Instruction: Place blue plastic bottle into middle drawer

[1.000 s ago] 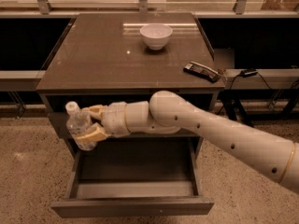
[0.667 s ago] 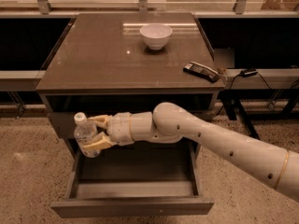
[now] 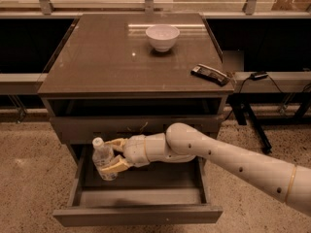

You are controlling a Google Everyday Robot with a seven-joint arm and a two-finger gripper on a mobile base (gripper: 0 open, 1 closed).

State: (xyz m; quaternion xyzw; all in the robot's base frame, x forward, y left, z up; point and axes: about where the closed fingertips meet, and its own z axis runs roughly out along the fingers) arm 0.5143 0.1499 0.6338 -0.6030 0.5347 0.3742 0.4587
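Note:
The blue plastic bottle (image 3: 103, 159), clear with a white cap and a pale label, stands upright in my gripper (image 3: 113, 155). The gripper is shut on the bottle's body, one finger above and one below the label. It holds the bottle over the left end of the open middle drawer (image 3: 141, 213), just inside the drawer's left wall and low over its floor. I cannot tell whether the bottle's base touches the floor. My white arm (image 3: 233, 164) reaches in from the lower right, across the drawer.
The cabinet top (image 3: 97, 62) carries a white bowl (image 3: 162, 36) at the back and a dark remote-like device (image 3: 209, 74) at the right edge. A closed drawer front (image 3: 82, 128) sits just above my gripper. A speckled floor (image 3: 29, 178) surrounds the cabinet.
My gripper has carried the bottle down and to the right, from beside the cabinet's upper left front into the left end of the open drawer. The arm has lowered with it.

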